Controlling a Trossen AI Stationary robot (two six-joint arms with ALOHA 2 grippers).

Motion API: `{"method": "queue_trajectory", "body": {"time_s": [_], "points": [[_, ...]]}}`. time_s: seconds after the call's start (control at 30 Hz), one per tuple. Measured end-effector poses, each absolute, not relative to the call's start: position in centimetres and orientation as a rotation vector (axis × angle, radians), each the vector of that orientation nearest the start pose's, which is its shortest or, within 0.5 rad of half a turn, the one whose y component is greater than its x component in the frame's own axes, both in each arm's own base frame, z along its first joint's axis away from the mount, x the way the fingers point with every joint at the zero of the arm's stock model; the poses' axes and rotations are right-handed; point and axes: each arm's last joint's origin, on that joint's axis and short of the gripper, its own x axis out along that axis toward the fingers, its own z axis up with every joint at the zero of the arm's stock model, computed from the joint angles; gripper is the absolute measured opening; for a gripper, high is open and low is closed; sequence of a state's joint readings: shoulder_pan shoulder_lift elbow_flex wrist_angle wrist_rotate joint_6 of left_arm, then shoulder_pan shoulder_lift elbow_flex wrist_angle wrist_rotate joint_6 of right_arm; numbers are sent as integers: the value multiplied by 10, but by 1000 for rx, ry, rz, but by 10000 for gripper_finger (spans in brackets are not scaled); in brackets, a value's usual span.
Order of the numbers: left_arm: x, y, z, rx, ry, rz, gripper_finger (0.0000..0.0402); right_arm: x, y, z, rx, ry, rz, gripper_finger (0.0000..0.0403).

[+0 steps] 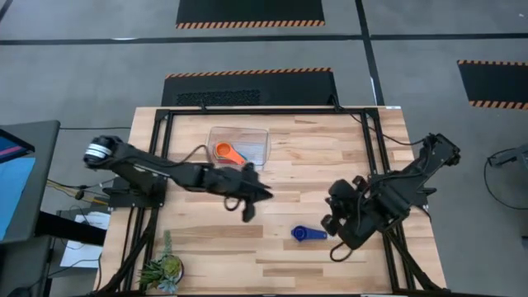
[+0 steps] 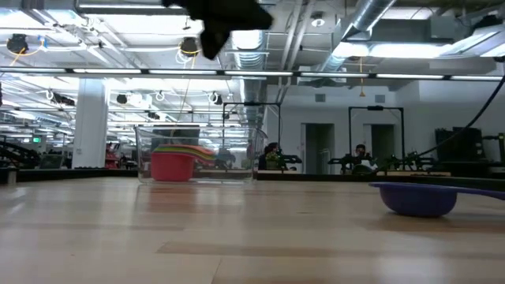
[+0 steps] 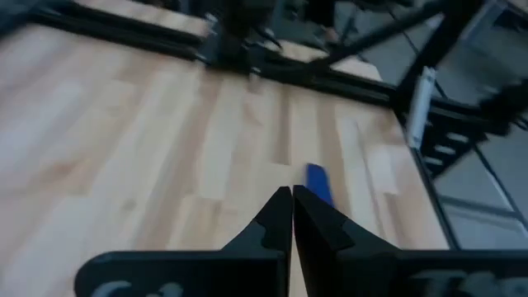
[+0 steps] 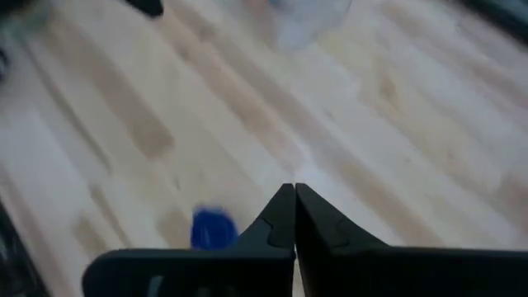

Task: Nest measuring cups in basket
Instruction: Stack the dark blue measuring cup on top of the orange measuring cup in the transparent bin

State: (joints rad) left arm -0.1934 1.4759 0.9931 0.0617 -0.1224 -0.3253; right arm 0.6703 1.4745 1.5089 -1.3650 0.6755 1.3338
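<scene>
I see bare table around the blue cup (image 1: 308,234); the right gripper (image 1: 333,224) crowds its 3 o'clock side.

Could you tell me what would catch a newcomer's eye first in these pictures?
Probably the clear basket near the table's far edge, with bright nested measuring cups inside. Next, the lone blue cup lying on the bare wood toward the near right, between the left end effector and the right end effector, both shut.
</scene>
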Motion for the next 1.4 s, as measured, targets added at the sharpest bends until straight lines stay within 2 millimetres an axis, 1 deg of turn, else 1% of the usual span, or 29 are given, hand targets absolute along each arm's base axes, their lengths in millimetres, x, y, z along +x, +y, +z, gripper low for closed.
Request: {"method": "queue_trajectory", "body": {"time_s": [0.07,0.13,0.2,0.27,0.33,0.43,0.5,0.57,0.7,0.83,1.0,1.1,1.17,1.23,1.33,1.4], "points": [[339,-62,264,-263,446,-42,0,208,150,344,381,884,-613,12],[353,-65,267,-252,444,-55,0,206,155,337,345,978,-607,6],[361,-68,275,-238,442,-60,0,208,162,325,329,1053,-594,6],[365,-68,282,-218,467,-49,0,213,169,306,333,1113,-586,8],[363,-67,287,-181,505,-33,0,218,176,284,350,1173,-565,8],[356,-66,297,-149,527,-37,0,228,187,248,392,1221,-481,5],[349,-65,299,-143,567,-33,0,236,191,228,414,1237,-459,5],[344,-64,296,-134,627,-26,0,241,193,211,431,1247,-449,6],[334,-62,296,-127,700,-21,0,252,197,178,411,1347,-400,5],[326,-61,293,-112,783,-11,0,265,196,156,402,1391,-373,6],[314,-60,295,-100,843,-6,0,291,182,141,430,1354,-349,5],[307,-60,300,-105,851,-3,0,304,167,140,432,1341,-324,4],[300,-59,304,-98,865,9,0,313,153,141,432,1321,-326,8],[295,-57,308,-90,856,23,0,324,134,145,381,1228,-376,13],[285,-54,314,-73,868,63,0,338,104,159,362,1117,-431,14],[281,-53,317,-81,866,90,0,346,90,168,393,1052,-408,9]]}}
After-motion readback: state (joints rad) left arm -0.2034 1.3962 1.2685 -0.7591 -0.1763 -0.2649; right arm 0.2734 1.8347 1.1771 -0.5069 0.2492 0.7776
